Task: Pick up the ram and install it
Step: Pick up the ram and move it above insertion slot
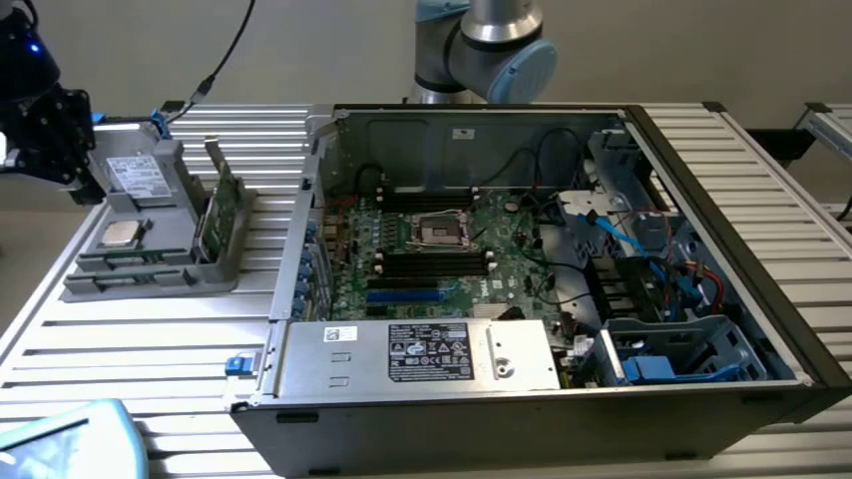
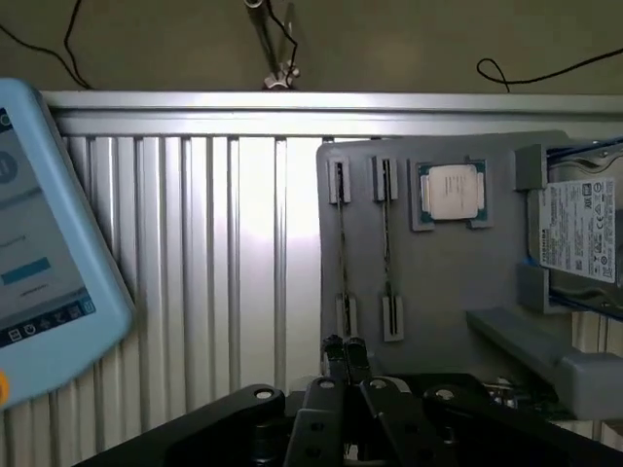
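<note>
Our gripper is clenched with fingertips together, grasping nothing, and hovers over the grey tray. We find the ram seated on edge in a tray slot, near the processor chip.

Robotics lab: open PC tower on slatted aluminium bench, teach pendant nearby.
</note>
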`<action>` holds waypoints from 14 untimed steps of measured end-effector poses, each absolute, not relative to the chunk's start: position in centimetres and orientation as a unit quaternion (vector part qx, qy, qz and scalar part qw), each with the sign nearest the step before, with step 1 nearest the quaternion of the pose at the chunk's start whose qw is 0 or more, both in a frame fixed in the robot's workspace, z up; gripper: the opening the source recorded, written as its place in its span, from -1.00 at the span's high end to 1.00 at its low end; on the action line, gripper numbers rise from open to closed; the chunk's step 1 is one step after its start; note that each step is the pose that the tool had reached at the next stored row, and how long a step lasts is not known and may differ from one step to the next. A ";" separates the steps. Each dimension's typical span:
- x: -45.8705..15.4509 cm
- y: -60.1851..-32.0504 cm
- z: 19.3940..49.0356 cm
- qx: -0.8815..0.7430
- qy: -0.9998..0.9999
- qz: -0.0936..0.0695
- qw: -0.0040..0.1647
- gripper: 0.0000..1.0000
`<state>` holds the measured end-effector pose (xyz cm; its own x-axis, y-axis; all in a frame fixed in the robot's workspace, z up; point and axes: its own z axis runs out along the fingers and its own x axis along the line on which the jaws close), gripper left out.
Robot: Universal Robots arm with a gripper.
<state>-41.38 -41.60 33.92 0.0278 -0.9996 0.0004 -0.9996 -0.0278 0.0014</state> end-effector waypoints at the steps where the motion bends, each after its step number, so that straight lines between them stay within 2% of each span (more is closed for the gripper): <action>1: -41.4 -41.6 33.9 0.723 -0.691 0.000 0.001 0.79; 10: -41.4 -41.6 33.9 0.747 -0.665 0.001 0.002 0.79; 11: -41.4 -41.6 33.9 0.747 -0.665 0.001 0.002 0.76; 12: -41.4 -41.6 33.9 0.747 -0.665 0.001 0.002 0.65; 14: -41.4 -41.6 33.9 0.747 -0.665 0.001 0.002 0.65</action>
<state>-41.40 -41.60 33.89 0.1157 -0.9933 0.0038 -0.9933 -0.1157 0.0015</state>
